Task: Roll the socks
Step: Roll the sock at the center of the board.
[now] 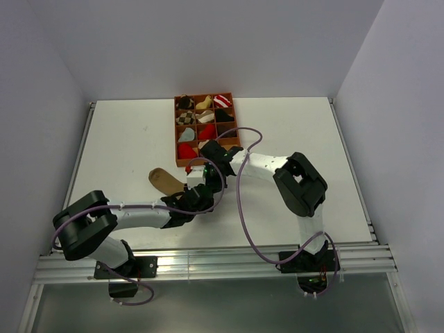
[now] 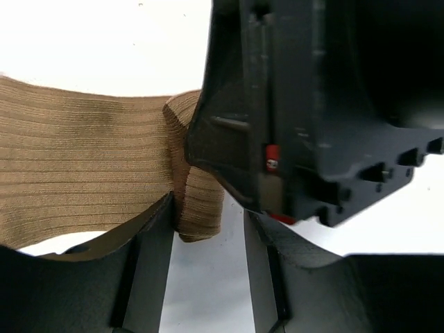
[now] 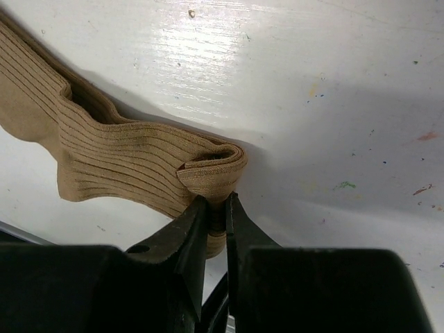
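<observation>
A plain brown ribbed sock (image 1: 164,180) lies flat on the white table, its cuff end folded over. My right gripper (image 3: 220,208) is shut on the folded cuff of the brown sock (image 3: 139,163) and pinches it between both fingers. My left gripper (image 2: 208,229) is open right beside it, with the folded edge of the sock (image 2: 198,208) hanging against its left finger (image 2: 149,263) and not pinched. In the top view both grippers meet over the sock's right end, the left (image 1: 196,200) just below the right (image 1: 212,172). The red-and-white and striped socks lie in the tray.
An orange compartment tray (image 1: 176,132) stands just behind the grippers, holding several small sock bundles in red, checkered, black, light blue and striped fabric. The right arm's purple cable (image 1: 241,201) loops over the table. Metal rails (image 1: 222,260) run along the near edge.
</observation>
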`<action>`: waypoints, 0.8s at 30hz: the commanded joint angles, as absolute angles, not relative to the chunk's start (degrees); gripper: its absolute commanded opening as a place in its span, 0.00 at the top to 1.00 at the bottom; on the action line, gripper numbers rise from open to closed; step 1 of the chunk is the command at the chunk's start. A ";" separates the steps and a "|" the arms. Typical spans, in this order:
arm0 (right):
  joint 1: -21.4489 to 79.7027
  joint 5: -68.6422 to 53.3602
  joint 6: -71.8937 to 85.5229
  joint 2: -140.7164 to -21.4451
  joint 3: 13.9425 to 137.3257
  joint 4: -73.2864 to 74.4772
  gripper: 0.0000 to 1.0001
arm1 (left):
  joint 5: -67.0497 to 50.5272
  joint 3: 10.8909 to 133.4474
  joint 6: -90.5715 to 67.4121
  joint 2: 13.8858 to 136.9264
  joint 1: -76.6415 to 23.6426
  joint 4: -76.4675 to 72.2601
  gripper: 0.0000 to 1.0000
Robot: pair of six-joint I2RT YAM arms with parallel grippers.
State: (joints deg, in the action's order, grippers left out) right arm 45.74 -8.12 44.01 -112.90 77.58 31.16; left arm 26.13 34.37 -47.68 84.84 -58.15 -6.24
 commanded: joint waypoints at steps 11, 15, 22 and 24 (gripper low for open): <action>46.58 -9.14 44.21 -115.31 76.73 33.05 1.00 | 39.29 40.96 -48.08 84.64 -63.63 2.29 0.49; 46.58 -9.93 44.38 -115.58 76.73 32.70 1.00 | 38.32 41.48 -48.08 86.13 -63.98 2.37 0.51; 46.58 -11.51 44.82 -115.93 75.41 31.64 1.00 | 36.83 41.66 -49.39 91.39 -64.42 2.81 0.55; 46.67 -12.04 45.00 -115.93 75.06 31.38 1.00 | 36.65 42.10 -50.45 93.68 -64.42 4.21 0.62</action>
